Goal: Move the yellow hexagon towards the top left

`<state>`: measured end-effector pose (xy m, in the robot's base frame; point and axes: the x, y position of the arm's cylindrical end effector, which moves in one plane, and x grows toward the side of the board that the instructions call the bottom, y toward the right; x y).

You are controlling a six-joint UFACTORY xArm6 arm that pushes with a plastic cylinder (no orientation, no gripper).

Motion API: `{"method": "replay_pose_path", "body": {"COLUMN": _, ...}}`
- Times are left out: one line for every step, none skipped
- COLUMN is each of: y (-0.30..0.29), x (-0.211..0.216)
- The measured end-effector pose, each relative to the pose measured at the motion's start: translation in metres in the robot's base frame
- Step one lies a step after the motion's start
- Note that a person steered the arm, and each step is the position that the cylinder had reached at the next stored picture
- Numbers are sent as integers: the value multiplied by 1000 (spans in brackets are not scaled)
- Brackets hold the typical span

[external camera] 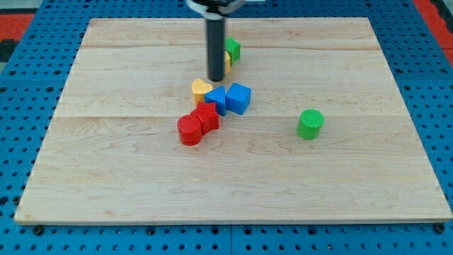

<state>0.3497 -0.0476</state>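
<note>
The yellow hexagon (228, 61) lies near the board's top middle, mostly hidden behind my rod; only a sliver shows on the rod's right side. A green block (233, 48) touches it on its upper right. My tip (216, 78) rests on the board just below and to the left of the hexagon, right above a yellow heart (201, 89).
Below the tip is a cluster: the yellow heart, a blue block (216, 100), a blue cube (238, 98), a red block (207, 116) and a red cylinder (189, 131). A green cylinder (310, 123) stands alone at the right. The wooden board (106, 177) lies on a blue pegboard.
</note>
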Motion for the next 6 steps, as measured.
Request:
{"method": "replay_pose_path", "body": {"y": 49, "x": 4}}
{"method": "replay_pose_path", "body": {"y": 105, "x": -3}}
{"method": "replay_pose_path", "body": {"y": 68, "x": -31}}
{"method": "replay_pose_path", "body": {"y": -26, "x": -26}}
{"method": "replay_pose_path", "body": {"y": -101, "x": 7}}
{"method": "replay_pose_path", "body": {"y": -112, "x": 58}}
